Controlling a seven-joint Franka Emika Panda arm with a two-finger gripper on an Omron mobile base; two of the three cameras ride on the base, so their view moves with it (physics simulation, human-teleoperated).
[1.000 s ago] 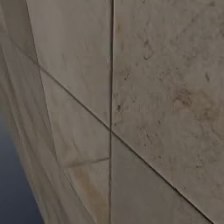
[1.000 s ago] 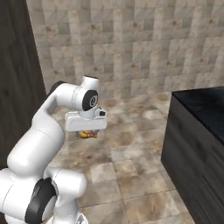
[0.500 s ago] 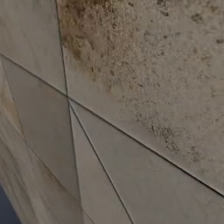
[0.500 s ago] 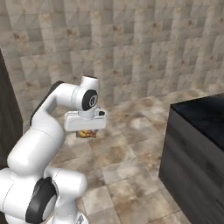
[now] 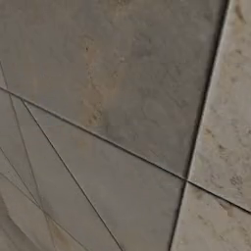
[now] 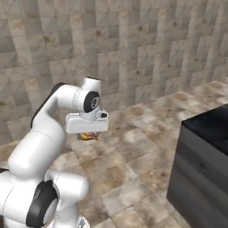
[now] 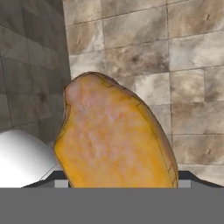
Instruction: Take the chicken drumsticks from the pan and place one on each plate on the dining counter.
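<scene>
The view has swung since the earlier frame: the table [image 6: 209, 129] now sits farther right. The gripper [image 6: 88, 135] grips the golden-orange drumstick [image 7: 114, 135] above the tiled floor [image 6: 133, 169].

Even, diffuse rendered lighting with no evident single source. The left base view is soft and blurred, its stone tiles [image 5: 122, 88] low in contrast. In the right base view the tiled wall [image 6: 133, 49] is mid-bright; the dining counter [image 6: 209, 133] reads dark. In the hand view the golden-orange drumstick [image 7: 113, 140] looms large, coarse-textured.
</scene>
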